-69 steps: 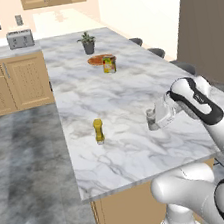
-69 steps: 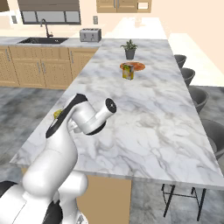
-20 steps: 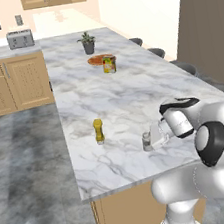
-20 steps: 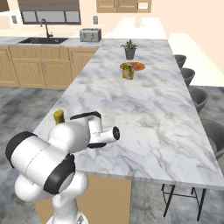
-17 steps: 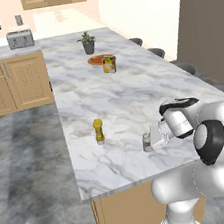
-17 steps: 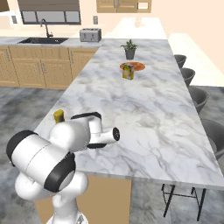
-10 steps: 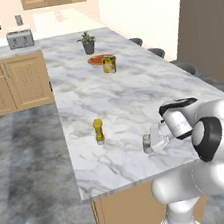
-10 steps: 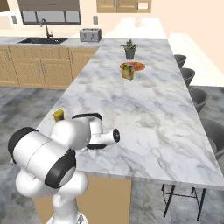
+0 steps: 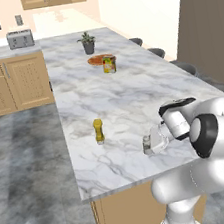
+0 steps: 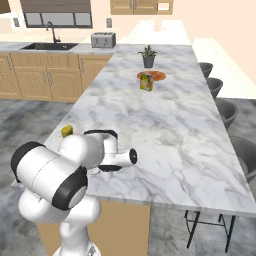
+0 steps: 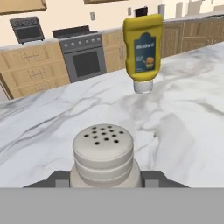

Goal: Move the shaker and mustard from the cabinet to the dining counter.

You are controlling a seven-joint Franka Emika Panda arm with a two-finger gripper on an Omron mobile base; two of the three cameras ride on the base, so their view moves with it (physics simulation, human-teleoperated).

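Note:
The grey shaker stands upright at or just above the dining counter near its front edge, and my gripper is shut on it. In the hand view the shaker's holed cap sits between the dark fingertips of the gripper. The yellow mustard stands on the marble to the left of the shaker, a short way off. It rises behind the shaker, cap down, in the hand view. From the right base my arm hides most of the mustard.
Further along the counter are a yellow-green can by an orange plate and a potted plant. Stools line the right side. A toaster sits on the back counter over wooden lower cabinets.
The gripper, still shut on the shaker, has sunk slightly toward the marble. The mustard has not moved.

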